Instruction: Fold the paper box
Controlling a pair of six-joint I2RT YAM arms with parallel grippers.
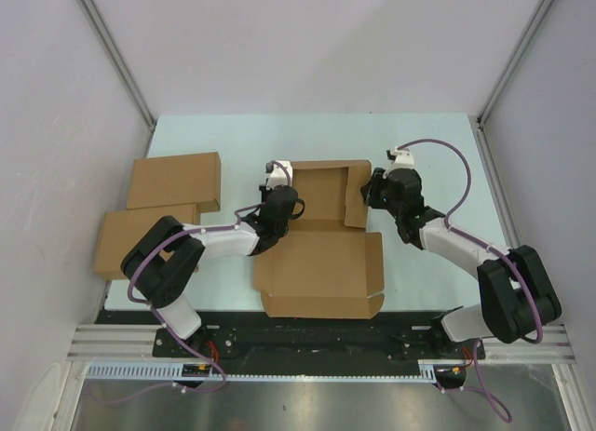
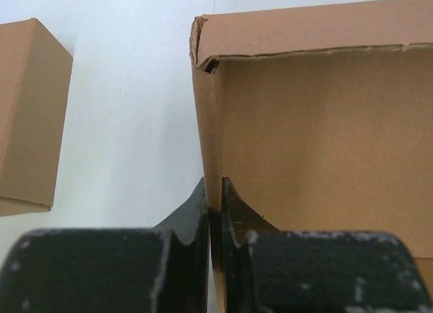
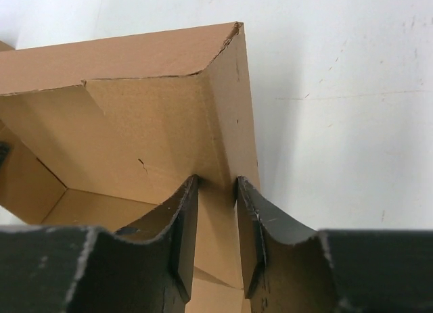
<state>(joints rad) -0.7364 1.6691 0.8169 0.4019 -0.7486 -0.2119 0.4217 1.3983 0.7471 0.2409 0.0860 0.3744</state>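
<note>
— How many boxes?
— Three. One box [image 1: 321, 263] lies open between the tools. Two closed boxes [image 1: 174, 181] sit on the surface [image 1: 428, 152] out past the left tool [image 2: 213, 191], well apart from it.
— And the tools?
— Two. The left tool is clamped on the box's left wall, a finger on each face. The right tool [image 3: 216, 188] straddles the right wall, a finger either side; whether it pinches, I can't tell.
— The lid?
— Flat, nearer the bases than both tools.
</note>
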